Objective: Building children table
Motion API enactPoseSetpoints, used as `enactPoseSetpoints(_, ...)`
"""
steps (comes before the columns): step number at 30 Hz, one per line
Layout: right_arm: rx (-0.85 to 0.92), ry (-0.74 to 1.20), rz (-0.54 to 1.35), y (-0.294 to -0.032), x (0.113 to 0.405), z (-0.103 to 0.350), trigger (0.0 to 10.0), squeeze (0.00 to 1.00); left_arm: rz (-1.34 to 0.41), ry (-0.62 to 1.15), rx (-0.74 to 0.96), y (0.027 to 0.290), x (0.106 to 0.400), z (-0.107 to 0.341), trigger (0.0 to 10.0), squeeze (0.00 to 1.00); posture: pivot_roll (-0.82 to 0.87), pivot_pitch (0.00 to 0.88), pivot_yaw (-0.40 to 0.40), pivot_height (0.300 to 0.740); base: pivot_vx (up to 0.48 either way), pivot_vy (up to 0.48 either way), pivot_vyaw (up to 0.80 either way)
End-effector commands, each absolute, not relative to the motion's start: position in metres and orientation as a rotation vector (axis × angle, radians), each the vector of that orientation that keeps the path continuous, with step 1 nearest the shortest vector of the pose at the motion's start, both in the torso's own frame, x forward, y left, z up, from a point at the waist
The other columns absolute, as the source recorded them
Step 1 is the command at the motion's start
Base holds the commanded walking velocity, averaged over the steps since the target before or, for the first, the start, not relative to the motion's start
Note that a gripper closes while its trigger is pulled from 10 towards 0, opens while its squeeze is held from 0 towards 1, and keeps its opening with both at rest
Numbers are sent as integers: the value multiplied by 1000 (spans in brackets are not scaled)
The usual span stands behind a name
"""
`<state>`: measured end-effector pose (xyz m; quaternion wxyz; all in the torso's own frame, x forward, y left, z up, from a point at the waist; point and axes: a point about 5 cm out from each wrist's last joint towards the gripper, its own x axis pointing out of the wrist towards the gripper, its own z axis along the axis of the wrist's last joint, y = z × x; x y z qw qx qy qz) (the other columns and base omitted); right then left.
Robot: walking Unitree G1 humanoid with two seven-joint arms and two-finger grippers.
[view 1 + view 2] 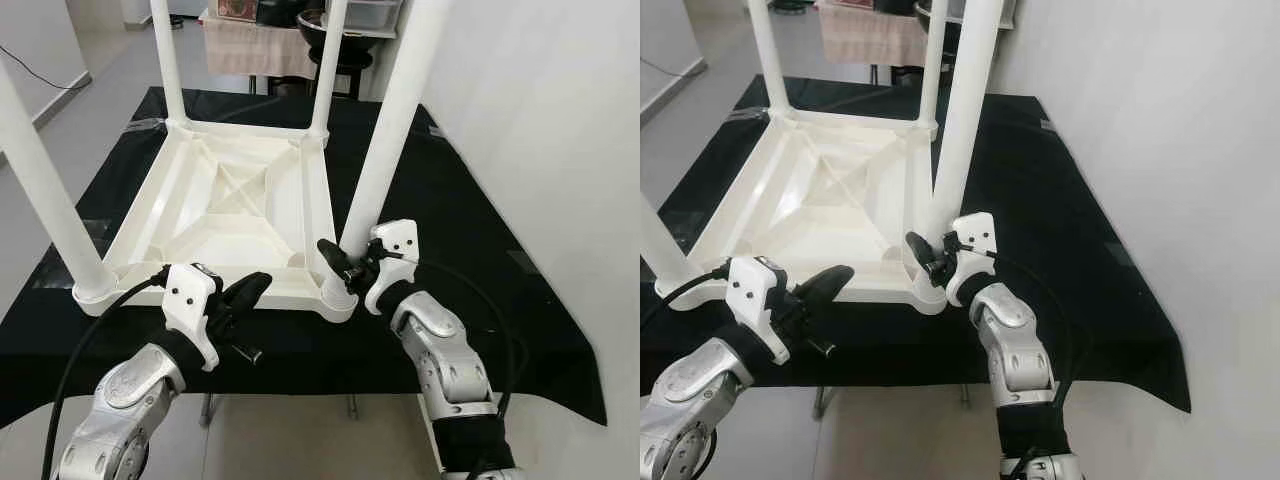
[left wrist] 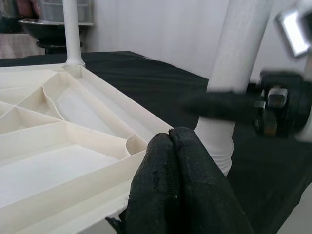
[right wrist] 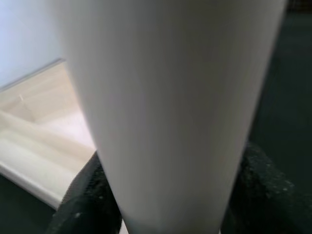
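Observation:
A white plastic children's table lies upside down on a black cloth, with its legs pointing up. My right gripper is shut on the near right leg just above its socket at the table's front right corner. In the right wrist view, one black finger and the other sit on either side of that leg. My left gripper is shut and holds nothing. Its fingertips hover at the table's front rim, left of that corner.
The near left leg, far left leg and far right leg stand upright. A white wall runs close along the right. A dark stool and a draped stand are behind. Grey floor lies to the left.

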<state>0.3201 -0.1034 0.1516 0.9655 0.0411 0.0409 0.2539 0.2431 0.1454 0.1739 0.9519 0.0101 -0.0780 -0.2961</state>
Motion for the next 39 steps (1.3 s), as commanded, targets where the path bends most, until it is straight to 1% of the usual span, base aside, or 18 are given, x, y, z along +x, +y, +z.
enactPoseSetpoints(1,100,106,544,-102,319,152,10000,812,-615,-155,18,145,241,174,10000,0,51,124,-111,740,0,0,0)
enactPoseSetpoints(2,92,78,628,-102,323,162,10000,1000,-614,-155,18,144,242,174,10000,0,52,116,-114,740,0,0,0)
enactPoseSetpoints(5,55,34,732,-104,330,176,10000,1000,-608,-156,26,143,243,174,10000,0,56,108,-115,740,0,0,0)
enactPoseSetpoints(7,-1,2,828,-111,340,189,10000,1000,-591,-168,91,141,242,175,10000,0,54,101,-115,740,0,0,0)
enactPoseSetpoints(8,-21,-5,867,-114,343,194,10000,647,-588,-178,118,141,241,177,10000,0,49,95,-112,740,0,0,0)
enactPoseSetpoints(9,-43,-12,896,-117,345,198,10000,647,-582,-186,145,140,239,177,10000,0,45,95,-111,740,0,0,0)
enactPoseSetpoints(10,-72,-12,939,-121,348,204,10000,404,-579,-214,183,139,236,180,10000,0,44,95,-111,740,0,0,0)
enactPoseSetpoints(11,-72,-12,939,-121,348,204,10000,404,-579,-214,183,139,236,180,10000,0,44,95,-111,740,0,0,0)
enactPoseSetpoints(12,-153,-15,1020,-128,353,216,10000,216,-586,-251,188,133,229,188,10000,0,43,95,-112,740,0,0,0)
enactPoseSetpoints(15,-173,-12,1050,-130,355,221,10000,216,-587,-263,192,132,227,191,10000,0,43,95,-112,740,0,0,0)
enactPoseSetpoints(17,-195,4,1163,-133,355,227,10000,16,-595,-287,184,126,221,196,10000,0,53,95,-114,740,0,0,0)
enactPoseSetpoints(24,-205,55,1260,-135,359,224,10000,0,-574,-254,185,124,216,186,10000,0,60,94,-112,740,0,0,0)
enactPoseSetpoints(25,-175,72,1257,-137,363,220,784,0,-556,-210,228,127,213,177,10000,0,72,96,-107,740,0,0,0)
enactPoseSetpoints(26,-175,72,1257,-137,363,220,784,0,-556,-210,228,127,213,177,10000,0,72,96,-107,740,0,0,0)
enactPoseSetpoints(27,-152,84,1245,-139,366,216,0,0,-536,-189,237,130,212,170,10000,0,84,99,-110,740,0,0,0)
enactPoseSetpoints(35,-80,85,1180,-155,364,199,0,0,-455,-231,112,138,213,169,10000,0,75,101,-105,740,0,0,0)
enactPoseSetpoints(38,-79,94,1087,-164,359,190,0,0,-457,-245,100,138,213,171,10000,0,57,111,-111,740,0,0,0)
enactPoseSetpoints(39,-78,122,1002,-167,354,180,0,0,-461,-253,93,138,212,172,10000,0,54,117,-118,740,0,0,0)
